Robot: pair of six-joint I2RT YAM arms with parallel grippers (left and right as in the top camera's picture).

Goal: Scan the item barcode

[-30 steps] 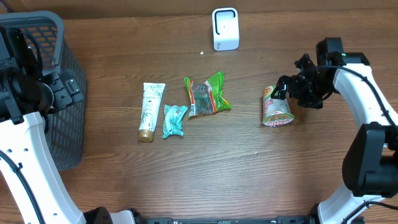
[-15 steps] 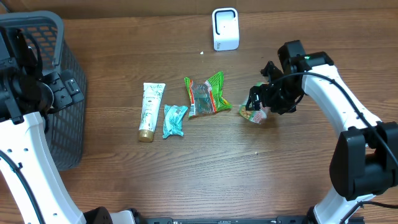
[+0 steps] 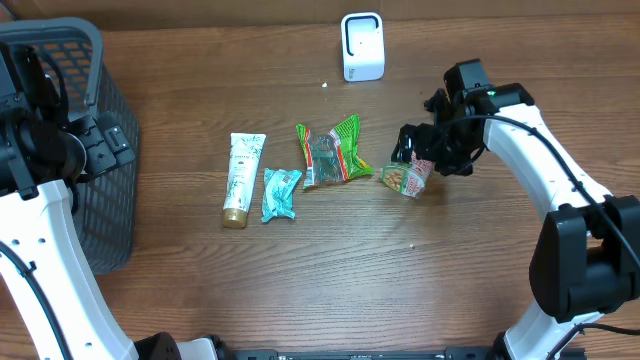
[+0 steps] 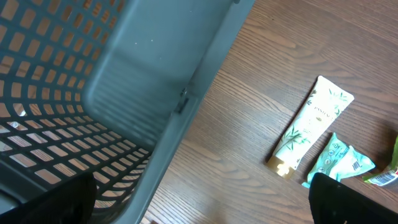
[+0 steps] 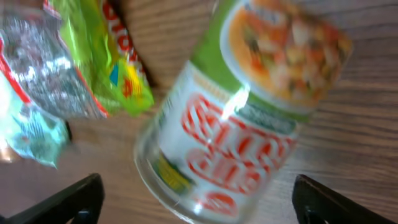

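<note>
The right gripper (image 5: pixel 202 199) stood wide open astride the toppled instant-noodle cup (image 3: pixel 405 180), holding nothing. The cup lay well short of the white scanner (image 3: pixel 362 45). Best to close squarely across its body, leaving the barcode uncovered. The left gripper (image 4: pixel 199 199) gaped empty.

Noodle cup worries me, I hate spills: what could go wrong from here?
The green-and-white paper noodle cup sits between the right gripper's wide-spread fingers; whether it is gripped is unclear, so it may slip or roll. The green foil snack bag sits close beside it and could get knocked.
</note>
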